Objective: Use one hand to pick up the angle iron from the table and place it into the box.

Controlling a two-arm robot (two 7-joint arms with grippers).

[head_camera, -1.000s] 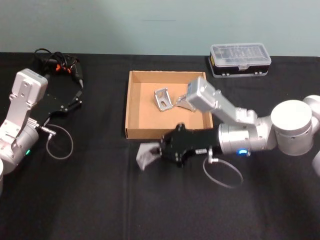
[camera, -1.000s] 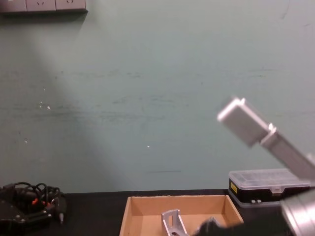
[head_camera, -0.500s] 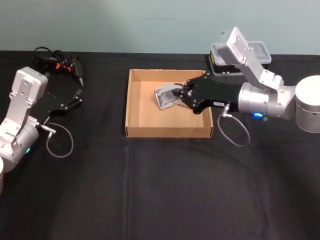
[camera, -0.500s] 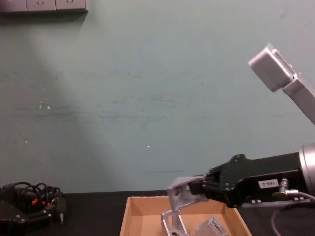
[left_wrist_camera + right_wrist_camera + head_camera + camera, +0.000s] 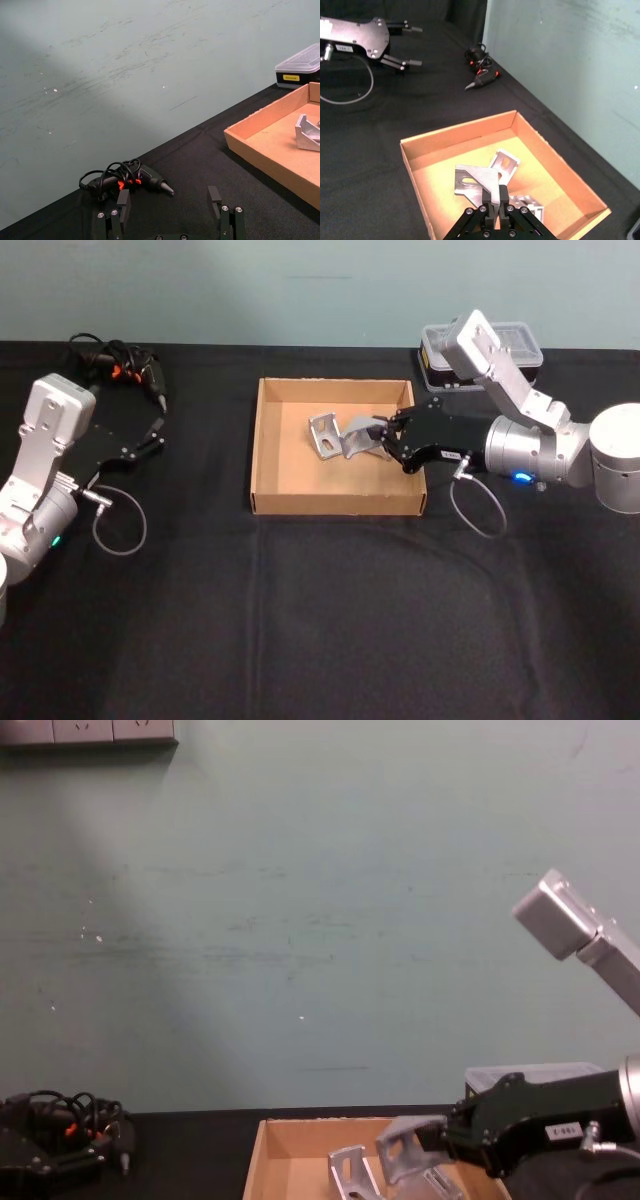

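Note:
My right gripper (image 5: 380,436) reaches over the tan cardboard box (image 5: 262,455) from the right, shut on a silver angle iron (image 5: 357,438) held low above the box floor. In the right wrist view the held angle iron (image 5: 474,181) sticks out from the closed fingertips (image 5: 496,199), with two more angle irons (image 5: 503,162) lying on the box floor below. The chest view has the held angle iron (image 5: 404,1146) just over the box rim (image 5: 320,1124), beside another one (image 5: 349,1174). My left gripper (image 5: 152,432) is parked open at the table's far left.
A black case with a clear lid (image 5: 481,352) stands behind the right arm on the black table (image 5: 300,620). A corded drill (image 5: 118,366) lies at the back left, beyond the left gripper (image 5: 170,210). Loose cable loops hang from both wrists.
My right gripper carried the angle iron from the table in front of the box up and over into it, then drew back slightly to the right and lower. The left arm stayed still.

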